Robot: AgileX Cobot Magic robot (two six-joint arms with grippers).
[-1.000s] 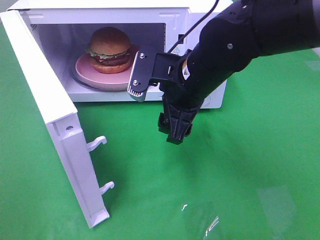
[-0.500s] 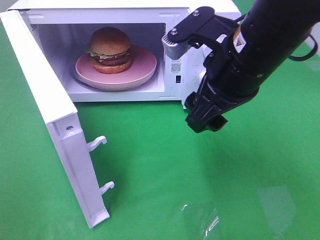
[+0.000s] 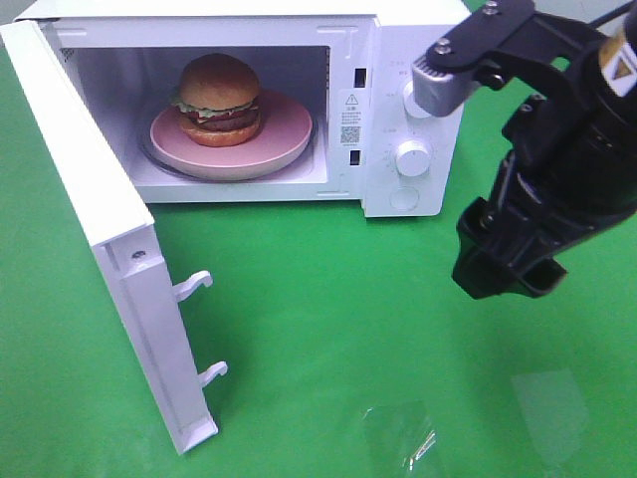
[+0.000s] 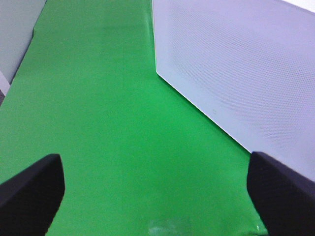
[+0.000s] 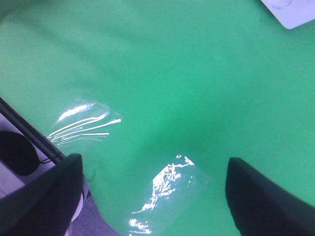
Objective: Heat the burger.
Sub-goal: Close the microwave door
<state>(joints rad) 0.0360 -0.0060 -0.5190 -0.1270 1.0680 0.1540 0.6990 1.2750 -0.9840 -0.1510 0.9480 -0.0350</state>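
Observation:
The burger, golden bun over lettuce and patty, sits on a pink plate inside the white microwave. Its door hangs wide open toward the front left. My right gripper hovers over the green cloth to the right of the microwave, well clear of the cavity; in the right wrist view its gripper is open and empty, fingers wide apart above the cloth. The left gripper is open too, empty, beside the door's smooth outer face. The left arm is outside the high view.
Green cloth covers the table. Two white latch hooks stick out from the door's edge. The control panel carries two knobs. A clear glossy patch lies on the cloth near the front edge.
My right arm has drawn back from the front of the microwave cavity and swung right, uncovering the control panel. Burger, plate and door have not moved.

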